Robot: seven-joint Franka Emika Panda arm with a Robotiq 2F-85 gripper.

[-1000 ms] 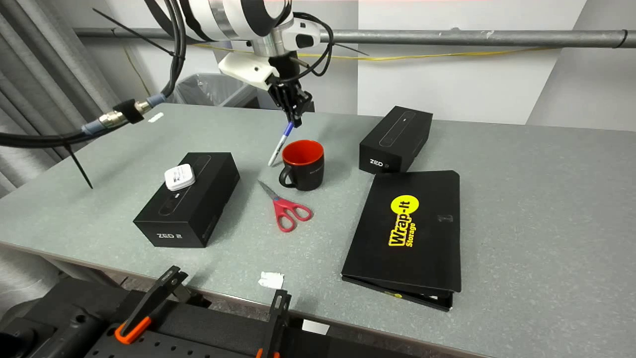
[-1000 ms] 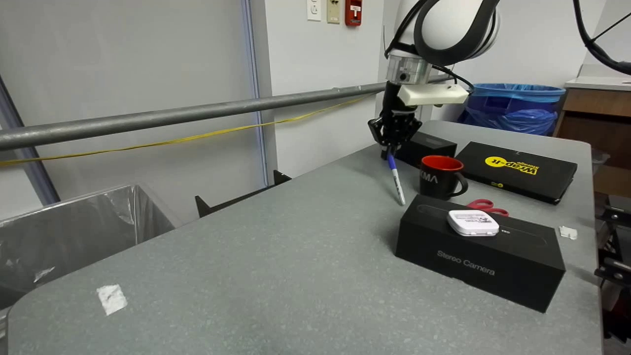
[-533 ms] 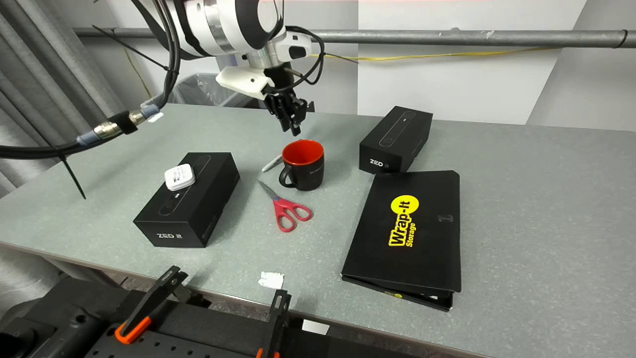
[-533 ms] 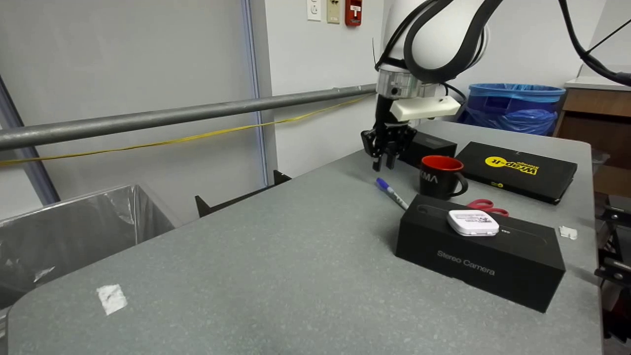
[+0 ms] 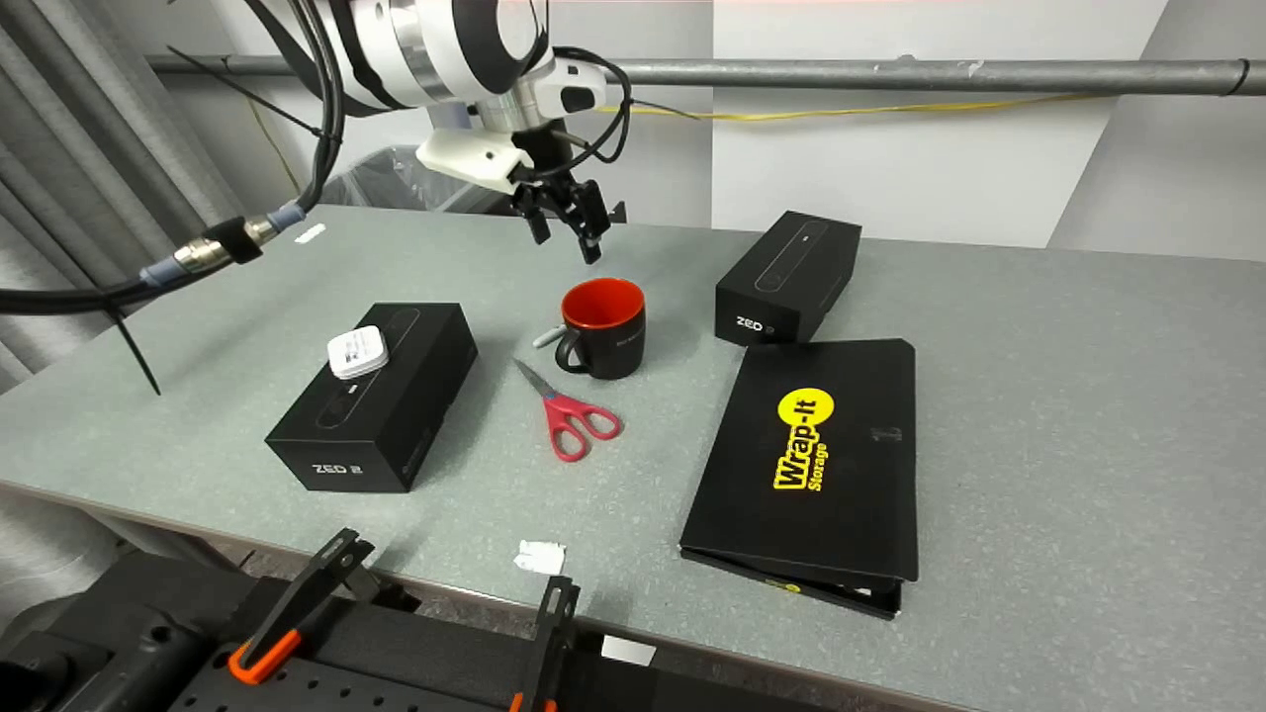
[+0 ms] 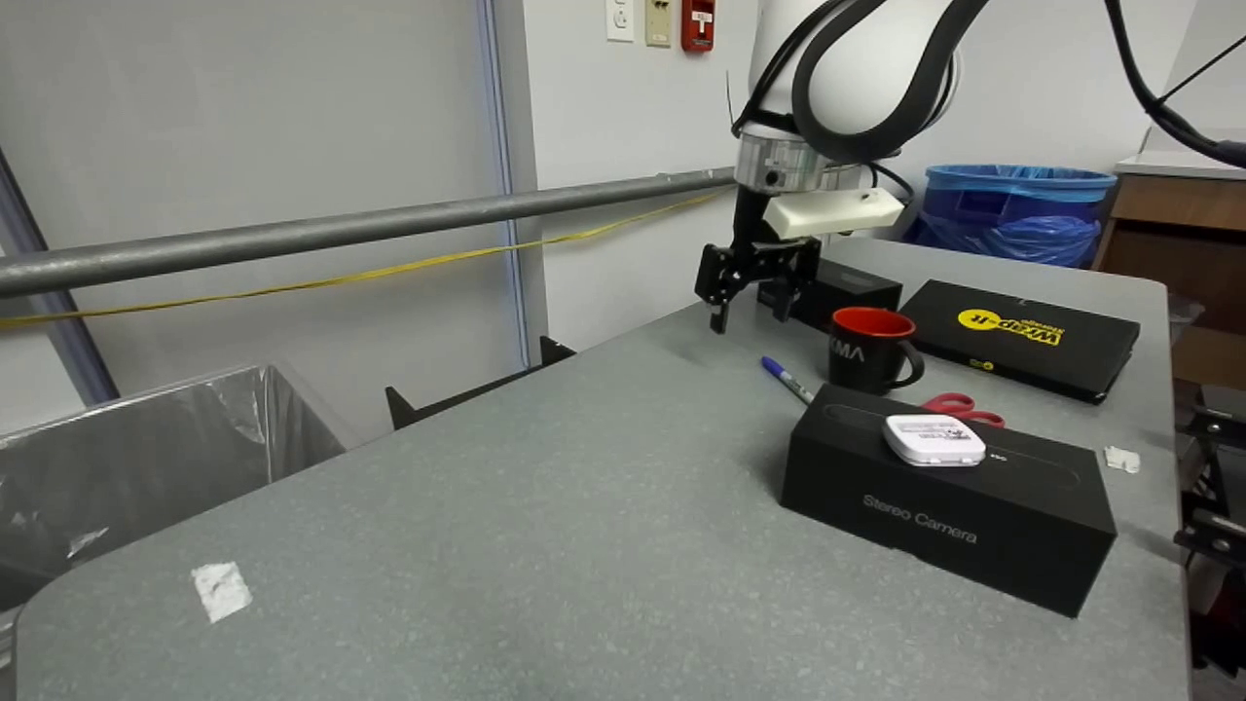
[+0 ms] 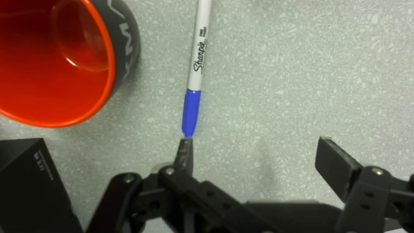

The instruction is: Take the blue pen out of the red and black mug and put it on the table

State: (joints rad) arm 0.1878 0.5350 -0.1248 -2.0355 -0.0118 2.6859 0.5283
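The blue pen, white-bodied with a blue cap, lies flat on the grey table beside the mug, a small gap between them. In an exterior view, only the tip of the pen shows, the rest hidden behind the mug; a black box covers its tip in the view where the pen shows its cap. The red and black mug stands upright with a red inside. My gripper is open above the table, nothing between its fingers. One fingertip appears right at the cap's end in the wrist view, higher than the pen.
Red-handled scissors lie in front of the mug. A black box carries a small white case. Another black box touches a black Wrap-It folder. A bin stands off the table's edge.
A second ago the gripper was shut on the pen's cap, pen slanting down to the table. The jaws have opened, the pen has dropped flat and shifted toward the mug; the gripper has moved slightly.
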